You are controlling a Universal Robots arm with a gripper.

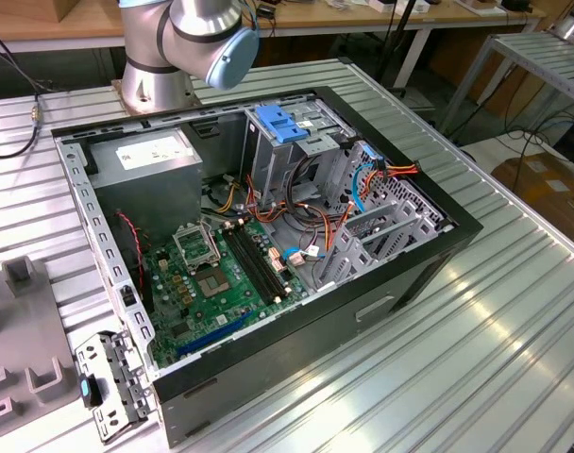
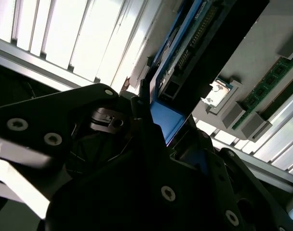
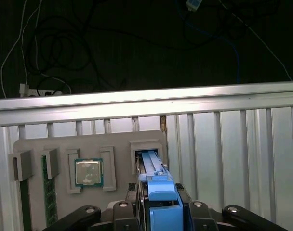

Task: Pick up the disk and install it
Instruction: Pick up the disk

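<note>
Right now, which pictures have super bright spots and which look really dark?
Exterior view: glare streaks the table. Second wrist view: the table slats wash out white, the foreground in deep shadow. First wrist view: black beyond the table, the disk evenly lit.

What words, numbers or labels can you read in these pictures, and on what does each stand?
None can be read.
White sticker on the grey metal box: print too small.
Motherboard: markings too small.
Processor on the grey tray: markings blurred.
Disk in the jaws: blue rail bears no legible print.
</note>
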